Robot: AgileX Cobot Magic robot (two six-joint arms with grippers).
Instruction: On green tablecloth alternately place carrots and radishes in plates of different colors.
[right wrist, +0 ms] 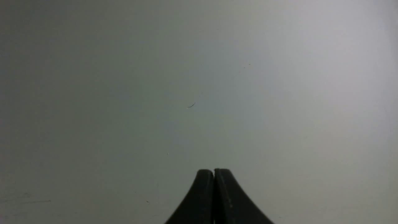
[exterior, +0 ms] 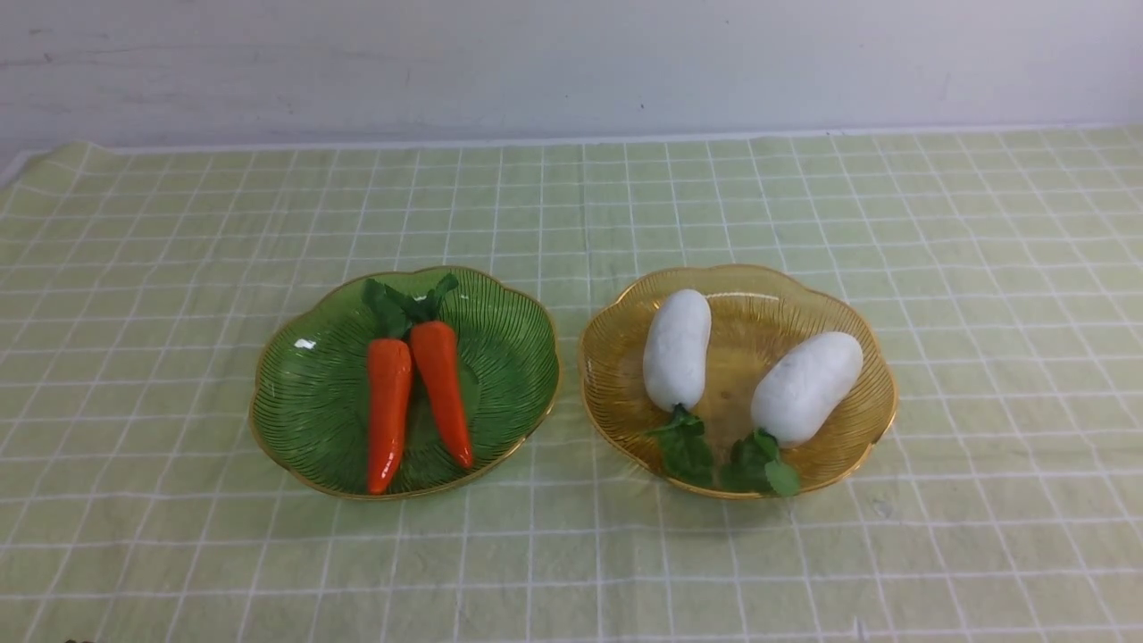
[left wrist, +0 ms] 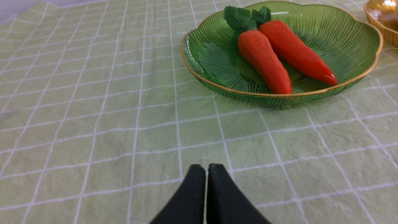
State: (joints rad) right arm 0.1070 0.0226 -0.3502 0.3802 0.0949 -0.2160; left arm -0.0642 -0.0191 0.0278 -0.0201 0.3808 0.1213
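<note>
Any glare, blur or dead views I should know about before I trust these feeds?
Front view: even light, sharp, with small highlights on the translucent green ribbed plate and the glossy orange carrots. Left wrist view: the cloth is sharp, and there is bright glare on the amber plate's rim at the picture's edge. Right wrist view: only a blank grey surface behind the shut right gripper.

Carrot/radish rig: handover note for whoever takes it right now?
Left gripper: shut, empty, low over the green tablecloth, short of the green plate.
Right gripper: shut, empty, facing a blank grey surface.
Both carrots lie in the green plate; both radishes in the amber plate.
Done: all four sorted, one kind per plate.
Left: nothing visible on the cloth to place.
</note>
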